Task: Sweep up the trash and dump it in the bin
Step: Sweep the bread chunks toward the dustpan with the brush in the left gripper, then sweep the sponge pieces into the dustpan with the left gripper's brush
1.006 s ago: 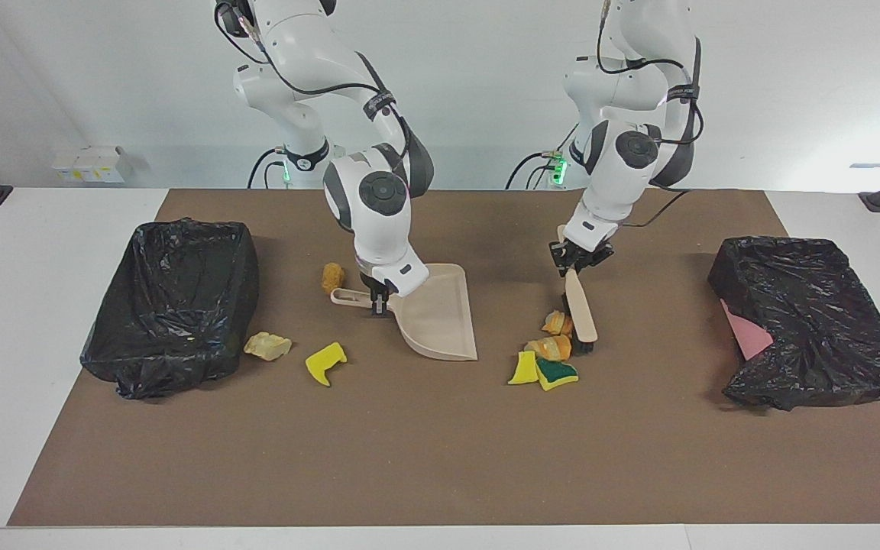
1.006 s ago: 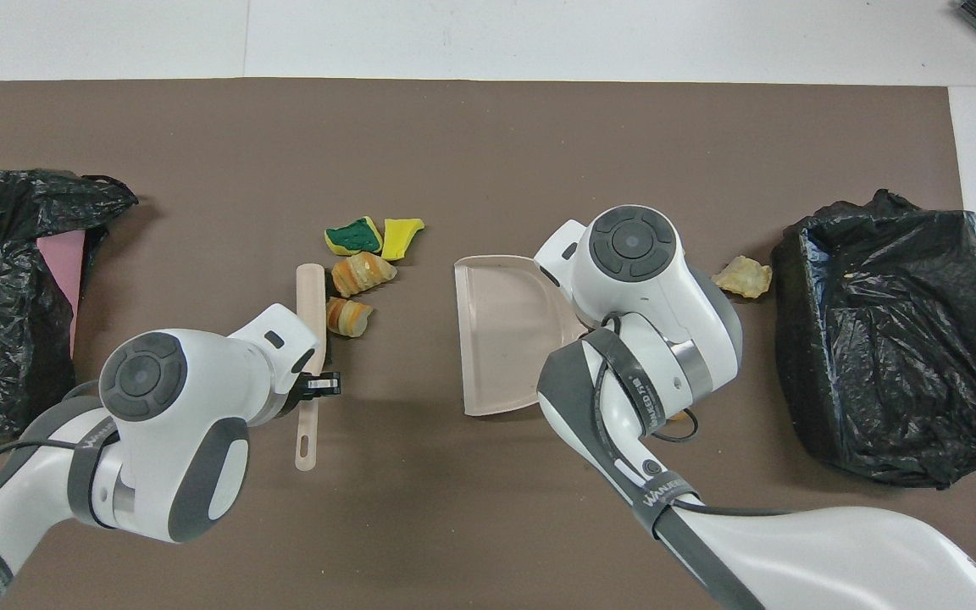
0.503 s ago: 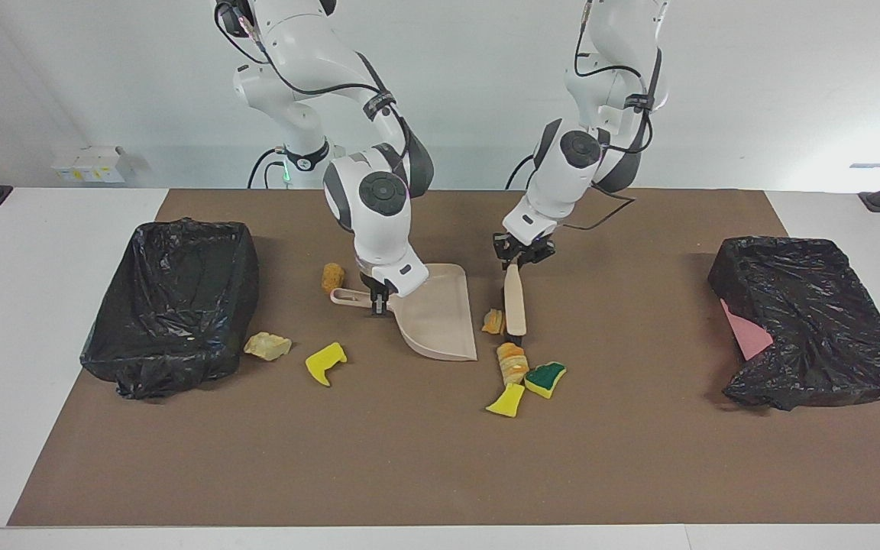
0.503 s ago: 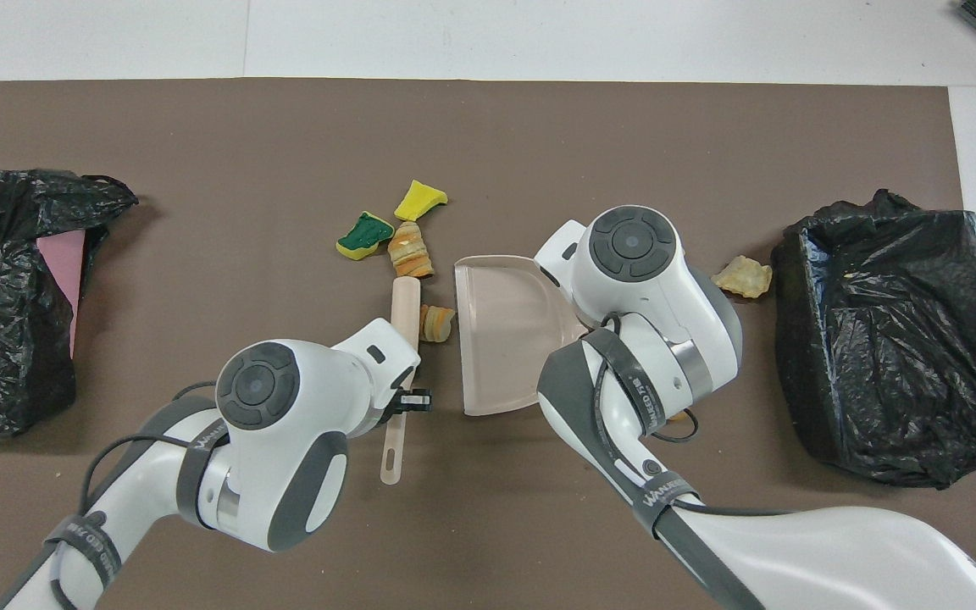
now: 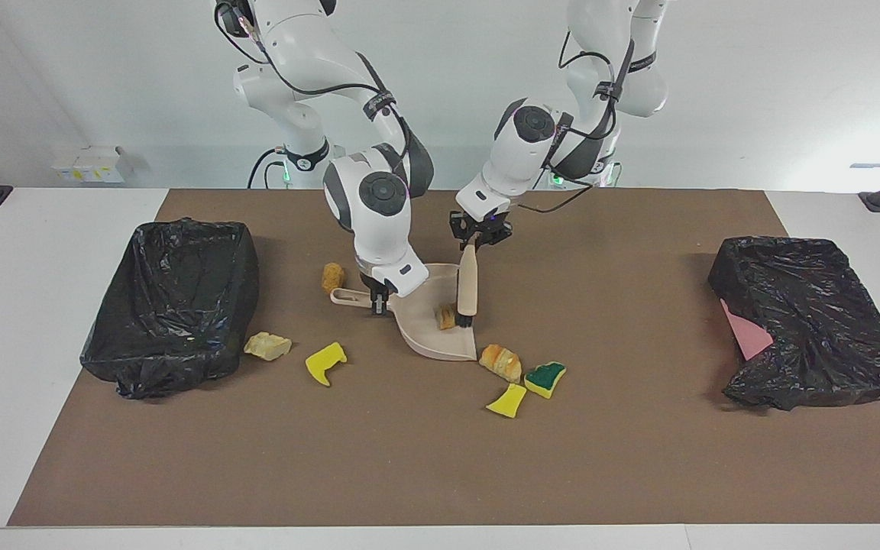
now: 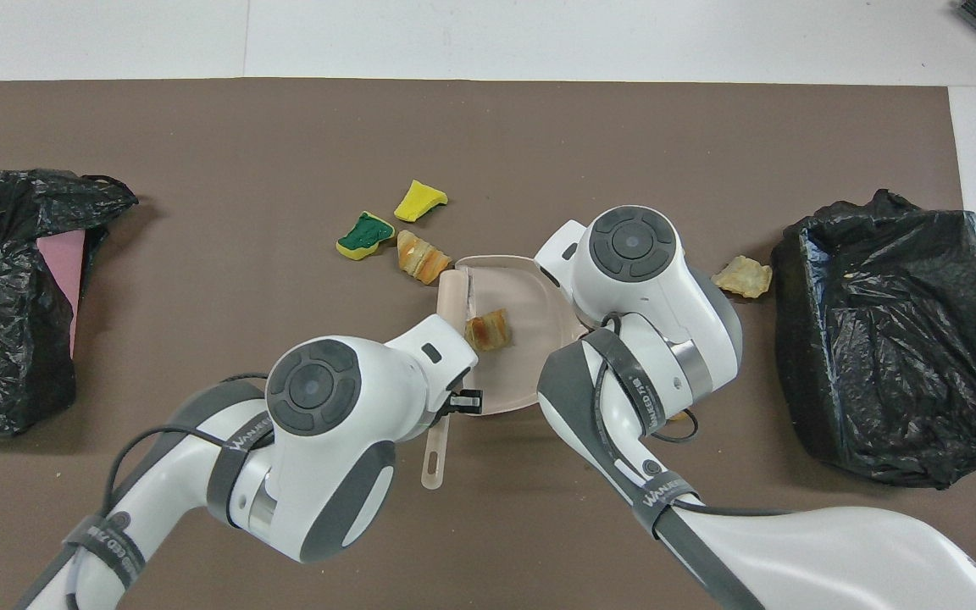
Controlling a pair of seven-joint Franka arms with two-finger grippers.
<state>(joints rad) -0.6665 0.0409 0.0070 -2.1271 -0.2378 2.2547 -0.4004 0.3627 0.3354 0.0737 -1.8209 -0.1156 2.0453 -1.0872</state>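
My right gripper (image 5: 379, 299) is shut on the handle of the beige dustpan (image 5: 428, 330), which rests on the brown mat. My left gripper (image 5: 478, 238) is shut on the beige-handled brush (image 5: 468, 284), whose bristles stand inside the pan. One orange-tan lump of trash (image 5: 446, 315) (image 6: 488, 329) lies in the pan against the bristles. A second bread-like lump (image 5: 501, 361), a green-and-yellow sponge bit (image 5: 545, 378) and a yellow foam piece (image 5: 507, 399) lie just outside the pan's mouth. In the overhead view the right arm hides its gripper.
A black-bagged bin (image 5: 173, 298) stands at the right arm's end, another (image 5: 814, 328) at the left arm's end. Beside the first bin lie a pale beige chunk (image 5: 266, 346) and a yellow foam piece (image 5: 325, 362). An orange-tan lump (image 5: 333, 276) sits by the dustpan's handle.
My left gripper swept the brush toward the right arm's end, pushing one bread-like lump into the dustpan; the other scraps slid along and stopped at its mouth. The right arm stayed still.
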